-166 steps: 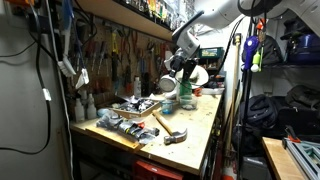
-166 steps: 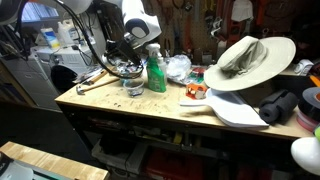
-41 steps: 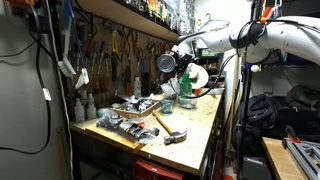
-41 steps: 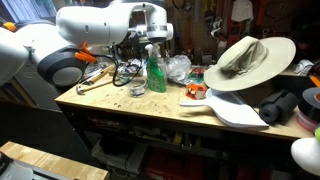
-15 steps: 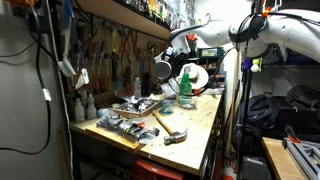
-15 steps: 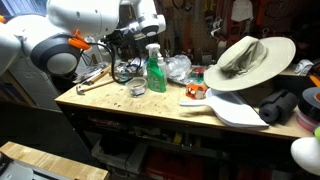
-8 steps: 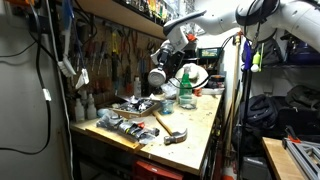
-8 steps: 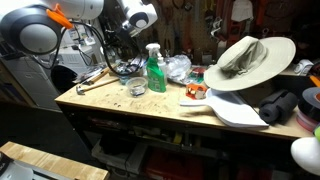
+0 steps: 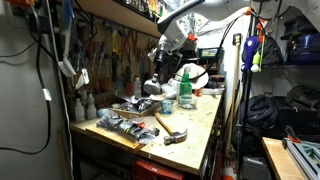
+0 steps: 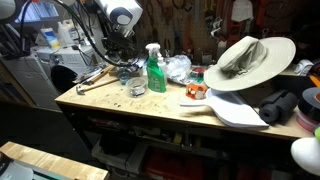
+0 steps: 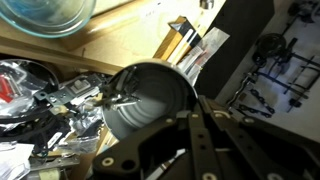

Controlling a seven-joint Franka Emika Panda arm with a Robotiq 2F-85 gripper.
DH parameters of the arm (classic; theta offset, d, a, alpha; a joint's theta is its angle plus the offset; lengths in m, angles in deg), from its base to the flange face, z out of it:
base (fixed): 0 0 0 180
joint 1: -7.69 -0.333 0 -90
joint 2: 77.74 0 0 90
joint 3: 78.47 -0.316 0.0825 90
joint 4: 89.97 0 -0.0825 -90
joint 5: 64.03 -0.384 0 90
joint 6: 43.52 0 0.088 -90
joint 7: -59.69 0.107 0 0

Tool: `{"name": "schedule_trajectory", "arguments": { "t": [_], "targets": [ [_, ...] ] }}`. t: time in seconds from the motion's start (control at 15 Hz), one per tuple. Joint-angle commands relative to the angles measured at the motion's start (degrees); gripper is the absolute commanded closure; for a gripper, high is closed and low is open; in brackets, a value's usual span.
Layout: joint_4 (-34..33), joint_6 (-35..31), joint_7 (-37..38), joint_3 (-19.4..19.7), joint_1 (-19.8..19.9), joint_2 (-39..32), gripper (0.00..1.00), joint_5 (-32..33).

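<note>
Moved: gripper (image 9: 158, 76) and the metal can (image 9: 153, 86) have swung away from the green spray bottle (image 9: 185, 92) toward 9 o'clock in an exterior view. Half a second back they sat higher and closer to the bottle.
Now over: the tool tray (image 9: 135, 108), at the cluttered end of the bench.
Meaning: the can is still being carried, low over the tray. I judge it is not resting on anything yet.
Claw: closed on the can's rim. In the wrist view the gripper (image 11: 188, 118) comes in from 5 o'clock, with dark fingers (image 11: 212, 132) pinching the wall.
Can position: centre of the wrist view, metal can (image 11: 140, 95) tilted with its mouth toward the camera. The inside shows small metal bits.
Around the can: tray clutter (image 11: 40, 95) at 8–9 o'clock, glass bowl (image 11: 45, 12) at 11 o'clock, wooden board (image 11: 120, 35) at 12 o'clock.
Writing: none readable. A dark-and-white packet (image 11: 190, 45) at the can's 1 o'clock carries print, but it is too blurred to read.
Brands: the spray bottle (image 10: 155, 70) shows no legible label in either exterior view.
Also on the bench: hat (image 10: 245, 60) at 3 o'clock of the bottle — hammer (image 9: 170, 130) near the front edge.
</note>
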Motion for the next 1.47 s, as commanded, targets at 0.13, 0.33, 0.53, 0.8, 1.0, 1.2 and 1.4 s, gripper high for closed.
{"name": "schedule_trajectory", "arguments": {
  "t": [0.13,0.33,0.53,0.8,1.0,1.2,1.4],
  "targets": [
    [18.72,-19.13,-2.60,12.71,-13.09,13.67,0.99,0.99],
    [27.08,-29.75,-1.55,15.62,-18.55,18.39,0.99,3.29],
    [35.94,-38.89,-1.22,17.17,-22.92,22.98,0.99,8.26],
    [45.90,-49.48,0.77,17.96,-27.17,28.03,0.99,15.93],
    [50.61,-53.42,3.03,18.42,-29.23,30.70,0.99,21.77],
    [53.39,-52.30,8.30,19.01,-30.47,32.64,0.99,27.36],
    [54.44,-49.00,13.22,19.43,-31.21,33.84,0.99,30.88]
  ]
}}
